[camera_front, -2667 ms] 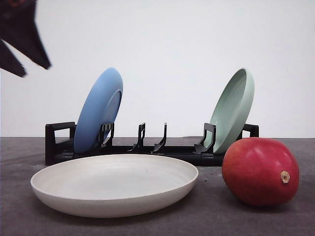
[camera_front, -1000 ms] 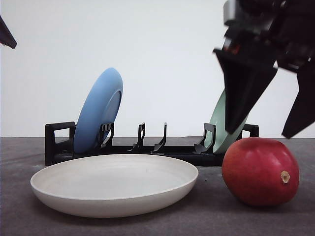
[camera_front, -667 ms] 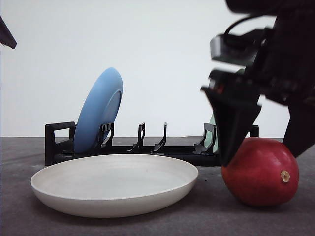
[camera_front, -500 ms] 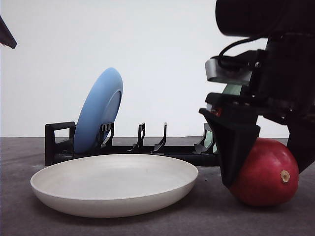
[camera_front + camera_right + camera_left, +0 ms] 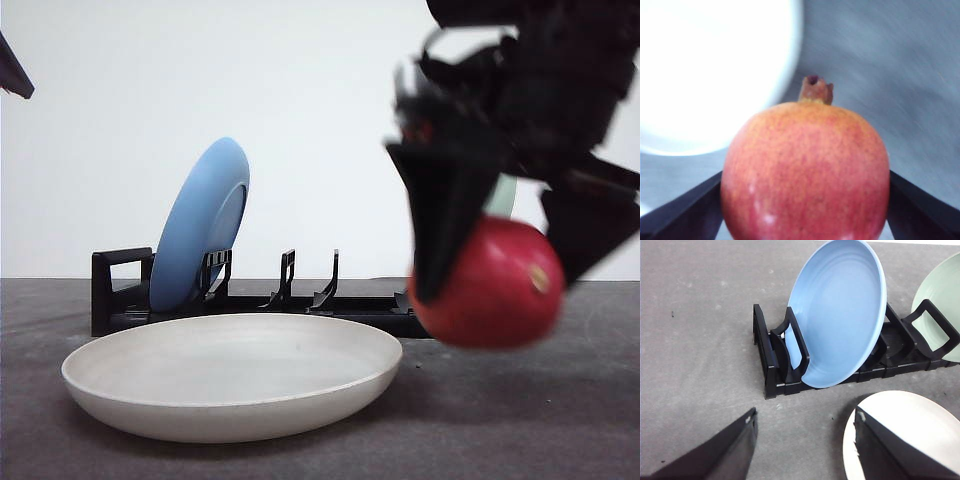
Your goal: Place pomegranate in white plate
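The table (image 5: 40,420) is grey, and the black rack (image 5: 120,290) at its far side holds a blue plate (image 5: 200,225) on the left and a green plate (image 5: 945,305) on the right, as before. The white plate (image 5: 232,375) lies flat at near left, unmoved. The right gripper (image 5: 495,260), which half a second ago straddled the pomegranate (image 5: 487,285) on the table, now has it clamped between its fingers and lifted clear of the surface, just right of the white plate's rim. The left gripper (image 5: 805,440) hangs near the blue plate, jaws spread wide and empty. No writing or labels are readable.
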